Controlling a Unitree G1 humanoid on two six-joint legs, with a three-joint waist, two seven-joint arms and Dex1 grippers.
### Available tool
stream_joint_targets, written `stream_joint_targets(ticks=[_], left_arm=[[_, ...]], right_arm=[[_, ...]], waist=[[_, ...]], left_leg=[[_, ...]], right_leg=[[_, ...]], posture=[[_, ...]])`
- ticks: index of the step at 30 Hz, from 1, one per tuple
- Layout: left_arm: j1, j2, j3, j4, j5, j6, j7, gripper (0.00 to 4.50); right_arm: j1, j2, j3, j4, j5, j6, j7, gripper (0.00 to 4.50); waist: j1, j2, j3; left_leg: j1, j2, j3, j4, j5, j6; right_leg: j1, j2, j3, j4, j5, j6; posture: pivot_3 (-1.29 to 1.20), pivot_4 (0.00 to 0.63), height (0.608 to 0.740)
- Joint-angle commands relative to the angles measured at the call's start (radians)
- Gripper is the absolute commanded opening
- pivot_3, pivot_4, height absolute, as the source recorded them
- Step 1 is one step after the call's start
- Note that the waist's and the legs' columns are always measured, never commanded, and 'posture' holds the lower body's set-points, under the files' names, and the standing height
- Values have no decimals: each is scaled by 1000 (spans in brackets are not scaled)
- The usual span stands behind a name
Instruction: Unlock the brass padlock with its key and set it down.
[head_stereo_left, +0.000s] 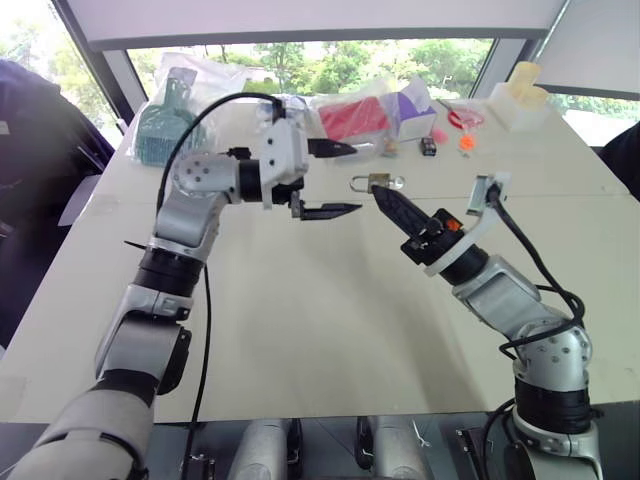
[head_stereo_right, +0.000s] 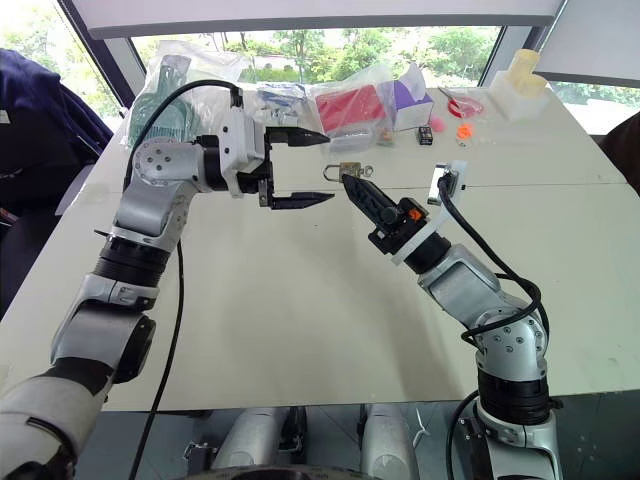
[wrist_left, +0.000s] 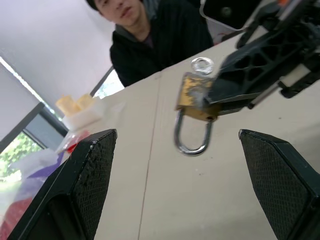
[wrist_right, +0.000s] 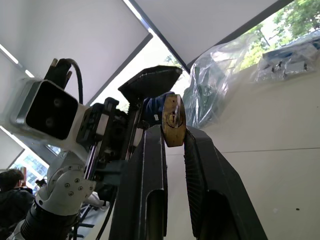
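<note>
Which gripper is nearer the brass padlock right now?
Right. The right gripper is shut on the brass padlock, holding it above the table. The left gripper is open beside it, apart from the shackle.

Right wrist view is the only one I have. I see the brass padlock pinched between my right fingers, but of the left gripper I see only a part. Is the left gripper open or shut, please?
Observer: The left gripper is open. Its two black fingers stand wide apart, one on each side of the line to the brass padlock, and neither touches it. The right gripper alone holds the lock, above the table.
Operator: Thank you. I cannot see the shackle from here. Does it look lifted out of the body?
Observer: It looks closed. In the left wrist view, the shackle hangs below the body, and both of its legs appear to run into the brass.
</note>
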Motion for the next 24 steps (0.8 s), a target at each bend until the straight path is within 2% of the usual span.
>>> stream_joint_targets(ticks=[1,24], left_arm=[[-51,-12,27,36,7,-32,18,4018],[-143,-96,37,276,95,-253,112,4018]], right_arm=[[-11,4,-17,-23,8,-9,15,28],[23,8,-11,-62,18,-10,11,28]], waist=[[0,0,0],[1,0,0]], left_leg=[[0,0,0,0,0,0],[0,0,0,0,0,0]], right_leg=[[0,0,0,0,0,0],[0,0,0,0,0,0]], posture=[[0,150,735],[0,150,735]])
